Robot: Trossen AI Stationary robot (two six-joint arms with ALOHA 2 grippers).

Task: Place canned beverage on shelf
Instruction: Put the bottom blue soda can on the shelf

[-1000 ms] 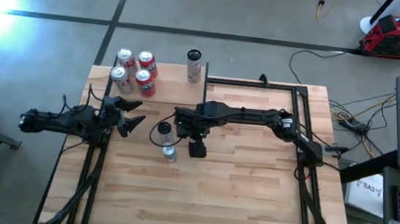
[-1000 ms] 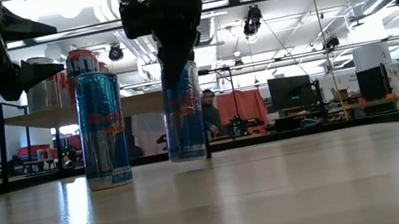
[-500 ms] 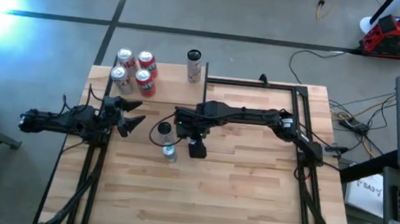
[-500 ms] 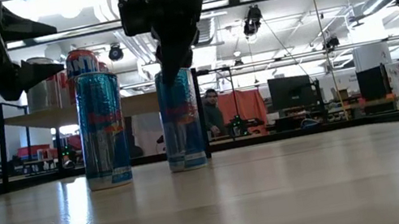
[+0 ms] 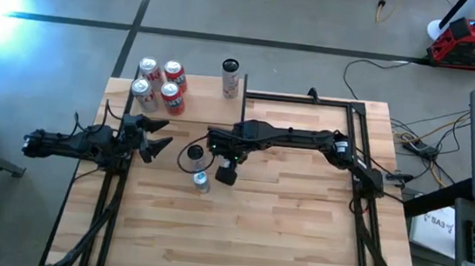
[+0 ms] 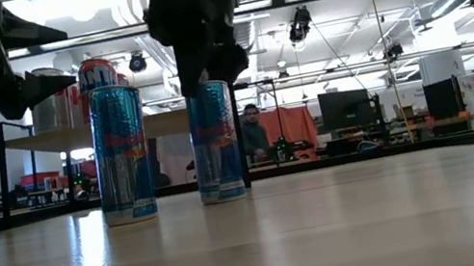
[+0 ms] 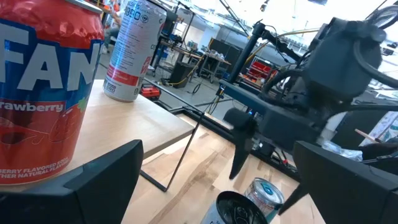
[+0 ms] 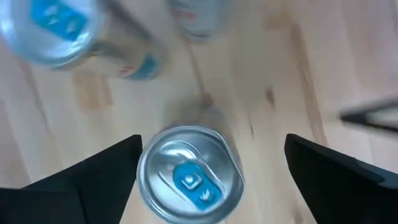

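Task can point(image 6: 215, 142): tall slim blue/silver, upright on the tabletop, left of centre and nearer the far edge than the near one. It's not on the shelf point(image 7: 149, 121), which sits raised at the far-left corner of the tabletop.

R gripper point(image 8: 214, 137) is directly above the can and released. Fingers are spread wide either side of the can top w/ a gap on one side, so it's holding nothing. In the low view the tips hang about level w/ the can's rim.

Two more cans stand just beside, toward the left edge: one blue and silver-topped point(image 5: 201, 180), one silver and dark-topped point(image 5: 193, 155).

The shelf already carries a cluster of red and silver cans point(image 5: 159, 84) at its left end and one tall can point(image 5: 230, 78) near its right end, w/ bare board between them.

L gripper point(image 5: 156, 138) waits near the left edge, just in front of the shelf, fingers wide apart and empty.

Risks, as I judge them:
- The can is narrow and tall, so an off-centre re-grip or a finger clipping the rim prob tips it.
- The neighbours are close. Wide fingers coming down could knock one over, and it would roll.
- The shelf is raised w/ a thin black frame. Too low a carry means the can base hits the board edge or post.
- The landing gap is bounded by cans on both sides, so a sloppy set-down bumps them.
- L arm is parked in front of the shelf, so there's a clash risk if R swings wide.
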